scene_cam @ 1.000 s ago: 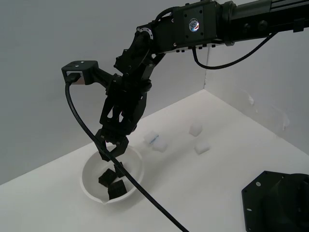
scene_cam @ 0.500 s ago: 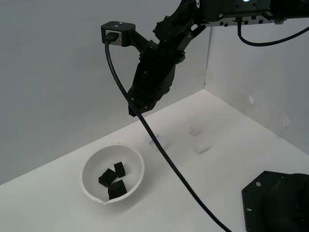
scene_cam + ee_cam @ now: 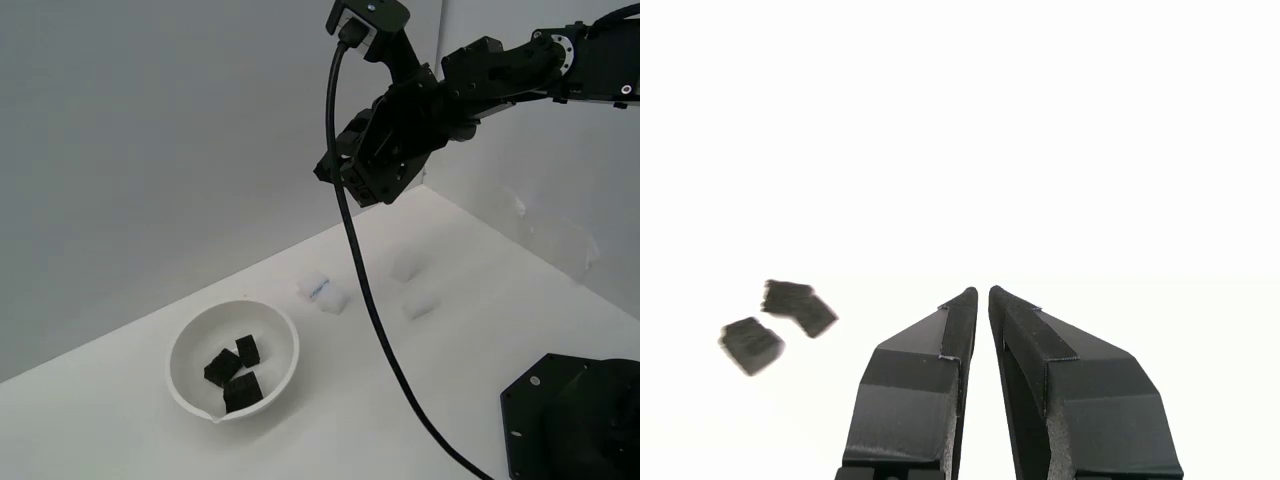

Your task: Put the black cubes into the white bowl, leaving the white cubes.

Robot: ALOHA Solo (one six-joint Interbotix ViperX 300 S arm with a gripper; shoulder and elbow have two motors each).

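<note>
The white bowl (image 3: pixel 188 340) stands on the table at the exterior view's left. Three black cubes lie inside it: one (image 3: pixel 247 349), one (image 3: pixel 219 368) and one (image 3: pixel 242 392). Several white cubes lie apart from the bowl: two close together (image 3: pixel 313 287) (image 3: pixel 332 300) and two farther toward the exterior view's right (image 3: pixel 405 267) (image 3: pixel 418 305). My gripper (image 3: pixel 348 180) hangs high in the air, above and behind the white cubes. In the wrist view my gripper (image 3: pixel 982 294) is shut and empty, and blurred black cubes (image 3: pixel 750 345) (image 3: pixel 800 306) show far below on washed-out white.
A black robot base (image 3: pixel 575 420) sits at the front of the exterior view's right. A black cable (image 3: pixel 370 300) hangs from the wrist camera (image 3: pixel 368 17) across the table. White walls meet in a corner behind the arm.
The gripper has risen from inside the bowl and swung up toward the exterior view's right. The three black cubes stay in the bowl.
</note>
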